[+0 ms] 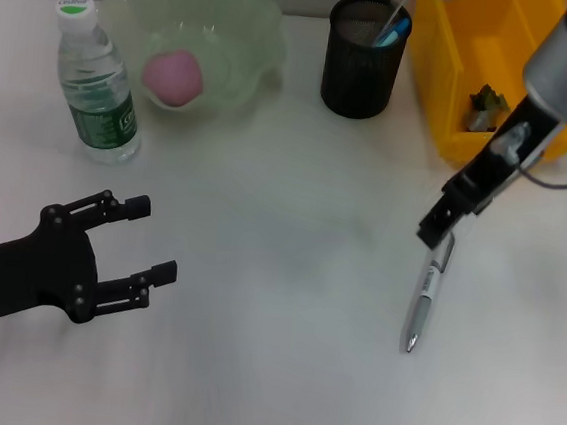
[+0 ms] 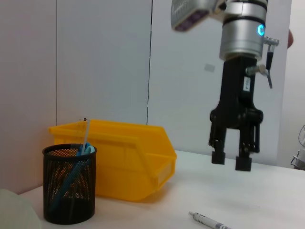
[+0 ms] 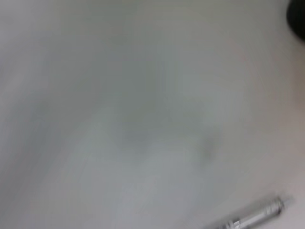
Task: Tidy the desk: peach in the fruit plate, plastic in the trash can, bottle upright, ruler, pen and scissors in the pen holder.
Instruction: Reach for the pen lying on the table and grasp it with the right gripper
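Note:
A silver pen [image 1: 422, 304] lies flat on the white desk at the right, also seen as the pen [image 2: 209, 221] and the pen [image 3: 252, 217]. My right gripper [image 1: 441, 224] hangs just above its far end, open and holding nothing, shown from the side as the right gripper [image 2: 231, 160]. The black mesh pen holder [image 1: 364, 58] holds blue things and a thin pale strip; I cannot tell ruler from scissors there. A pink peach [image 1: 173, 74] rests in the pale green fruit plate [image 1: 256, 29]. The bottle [image 1: 97, 84] stands upright. Crumpled plastic [image 1: 488, 106] lies in the yellow trash can [image 1: 447, 78]. My left gripper [image 1: 148, 242] rests open at the near left.
The yellow bin [image 2: 128, 157] stands right beside the pen holder [image 2: 69, 191] at the back of the desk. A pale wall rises behind them. White desk surface stretches between my two grippers.

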You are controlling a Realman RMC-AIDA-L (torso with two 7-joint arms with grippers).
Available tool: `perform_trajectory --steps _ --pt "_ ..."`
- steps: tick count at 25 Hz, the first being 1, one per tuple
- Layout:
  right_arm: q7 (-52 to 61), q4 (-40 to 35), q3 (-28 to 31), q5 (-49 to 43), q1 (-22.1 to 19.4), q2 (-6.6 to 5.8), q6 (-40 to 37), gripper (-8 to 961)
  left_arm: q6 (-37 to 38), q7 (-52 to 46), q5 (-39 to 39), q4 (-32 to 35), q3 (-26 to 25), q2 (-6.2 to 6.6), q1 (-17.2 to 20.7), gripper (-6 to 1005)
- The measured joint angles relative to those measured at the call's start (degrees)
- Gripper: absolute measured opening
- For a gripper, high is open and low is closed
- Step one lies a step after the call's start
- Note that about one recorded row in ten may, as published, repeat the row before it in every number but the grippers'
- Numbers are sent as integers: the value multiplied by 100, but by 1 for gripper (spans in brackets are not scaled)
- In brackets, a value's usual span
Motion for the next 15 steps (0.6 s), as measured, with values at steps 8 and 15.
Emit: perform_trajectory --steps 8,15 --pt "385 1134 -500 -52 266 43 448 733 0 57 -1 70 -5 0 29 802" --pt "467 1411 -714 -19 172 64 863 732 -4 83 -4 70 -6 0 29 802"
